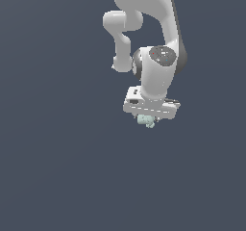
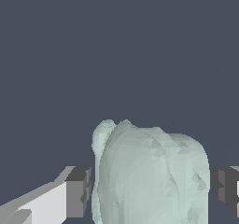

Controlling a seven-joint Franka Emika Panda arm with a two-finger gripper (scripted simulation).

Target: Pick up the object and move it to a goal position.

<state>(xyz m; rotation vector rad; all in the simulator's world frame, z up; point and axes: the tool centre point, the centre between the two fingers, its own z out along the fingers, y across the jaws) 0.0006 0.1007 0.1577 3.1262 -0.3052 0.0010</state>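
From the exterior view I see my arm [image 1: 158, 42] folded down with the end effector [image 1: 148, 118] pointing at the dark slate counter [image 1: 57, 167]. The object [image 1: 146, 121], a small pale mint-green lump, peeks out just under the white body of the end effector, between where the fingers should be.

The wrist view tells me more. The object [image 2: 151, 176] fills the space between the two dark finger pads [image 2: 78, 192], one on each side of it. I read the jaws as brought in narrow around it, but whether they are pressing on it does not show. I cannot say from these pictures whether the grip is closed on the object.

I also cannot tell whether the object rests on the counter or hangs above it: the ground is a flat, uniform colour with no shadow or edge to judge by.

My judgement of progress: the approach and alignment are done, since the object sits squarely between the fingers. What is left is to lift it and carry it to the goal. No goal marker shows in either view, so I cannot judge how far that carry would be or in which direction.
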